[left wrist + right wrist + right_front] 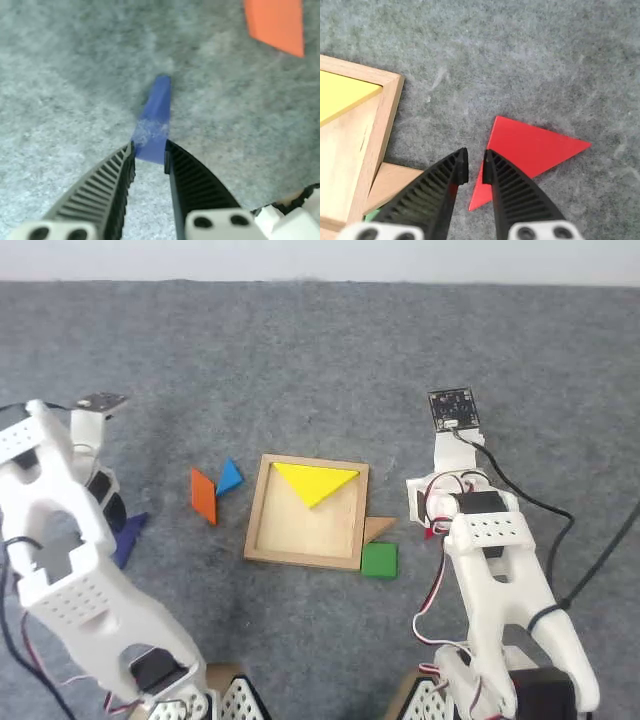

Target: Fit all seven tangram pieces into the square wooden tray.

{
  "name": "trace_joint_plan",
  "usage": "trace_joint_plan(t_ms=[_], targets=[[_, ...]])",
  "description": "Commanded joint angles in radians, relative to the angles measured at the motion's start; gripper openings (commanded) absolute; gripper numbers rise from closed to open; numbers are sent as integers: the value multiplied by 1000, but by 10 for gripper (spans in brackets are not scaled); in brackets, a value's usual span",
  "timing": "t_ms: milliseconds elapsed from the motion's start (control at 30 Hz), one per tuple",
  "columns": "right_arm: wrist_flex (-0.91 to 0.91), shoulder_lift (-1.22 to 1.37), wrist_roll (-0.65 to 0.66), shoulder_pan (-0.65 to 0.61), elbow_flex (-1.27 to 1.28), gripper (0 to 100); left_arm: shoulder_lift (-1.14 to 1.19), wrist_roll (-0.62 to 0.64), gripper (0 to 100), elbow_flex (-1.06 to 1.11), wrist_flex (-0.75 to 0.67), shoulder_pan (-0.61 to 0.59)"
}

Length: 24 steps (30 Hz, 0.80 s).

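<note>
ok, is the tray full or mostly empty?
Mostly empty. Only the yellow triangle lies inside the wooden tray; the orange piece, green square and red triangle lie outside it.

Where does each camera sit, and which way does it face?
High view: fixed overhead, facing down on the wooden tray; left arm and right arm show.
Left wrist view: on left arm, past left gripper, onto dark blue piece.
Right wrist view: on right arm, past right gripper, onto red triangle.
Shared: high and right wrist views show the tray.

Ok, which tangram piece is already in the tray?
The yellow triangle; it alone lies inside the wooden tray, the rest sit on the grey mat outside.
</note>
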Motion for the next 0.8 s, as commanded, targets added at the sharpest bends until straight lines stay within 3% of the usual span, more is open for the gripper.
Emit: trace_joint_plan(t_ms=[0,367,533,767], targets=[[8,-56,11,2,-8,63,-68,15,90,5,25,26],[8,-56,11,4,-8,63,-69,14,90,36,21,35],[8,-56,11,4,-8,63,-61,106,98,22,-71,-40],[8,-56,11,4,-8,63,-55,87,219,25,-153,-66]])
